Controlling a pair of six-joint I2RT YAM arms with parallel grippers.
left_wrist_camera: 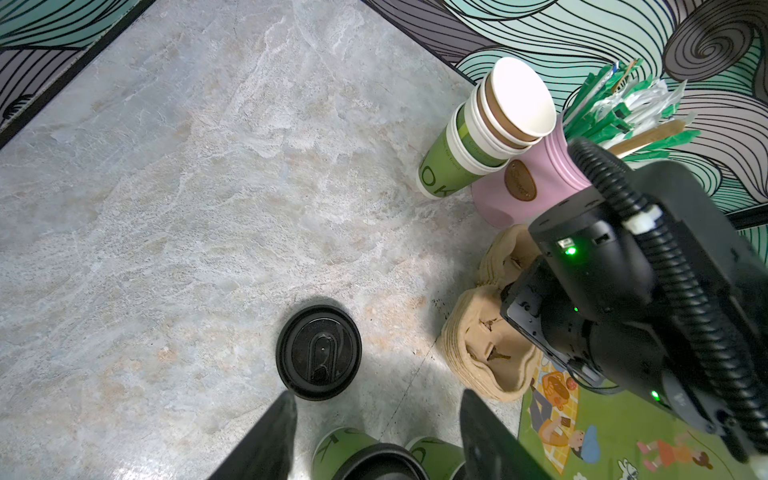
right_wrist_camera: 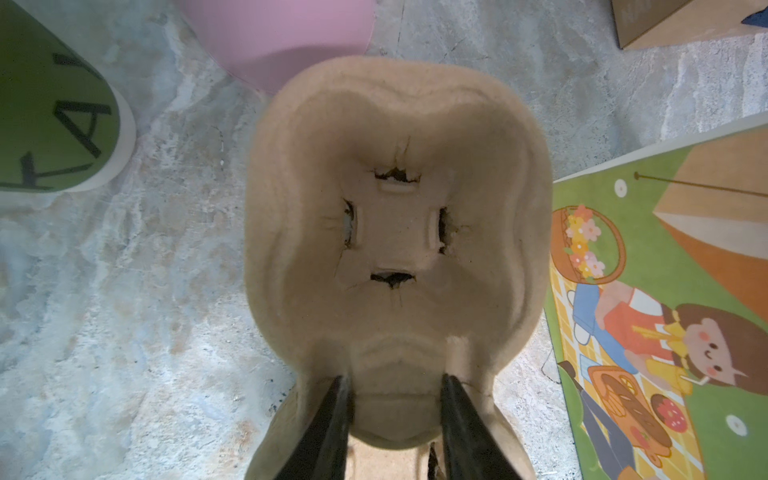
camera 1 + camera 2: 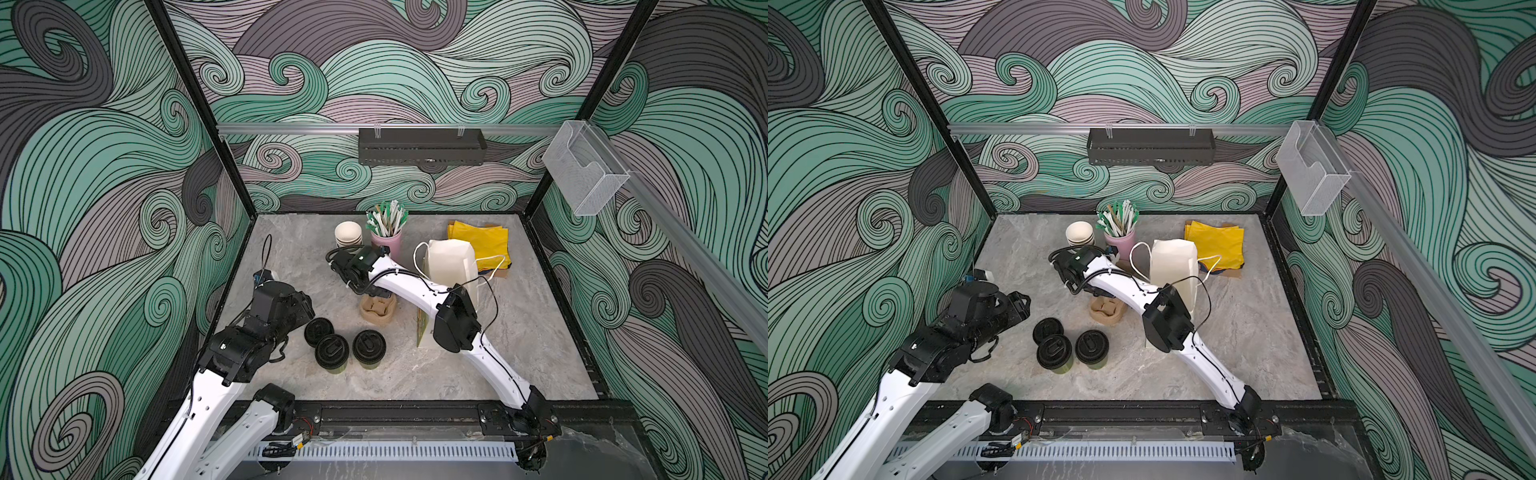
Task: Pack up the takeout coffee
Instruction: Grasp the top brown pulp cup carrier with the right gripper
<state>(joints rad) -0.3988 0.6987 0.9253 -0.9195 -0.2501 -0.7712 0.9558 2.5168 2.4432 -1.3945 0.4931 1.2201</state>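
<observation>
Bench (image 3: 519, 332): right end effector (image 2: 395, 377) straddles pulp carrier (image 2: 395, 104) ridge, likely lift point, clamp unclear; left end effector (image 1: 378, 395) apart by lidded cups (image 3: 369, 348) near carrier.

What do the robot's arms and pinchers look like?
The left arm and right arm are smooth white tubes joined by chunky black joints. Thin black cables run along them, and a ribbed black hose curls over the right wrist, where tiny green lights glow. The left gripper and right gripper each end in two black pointed fingers.
</observation>
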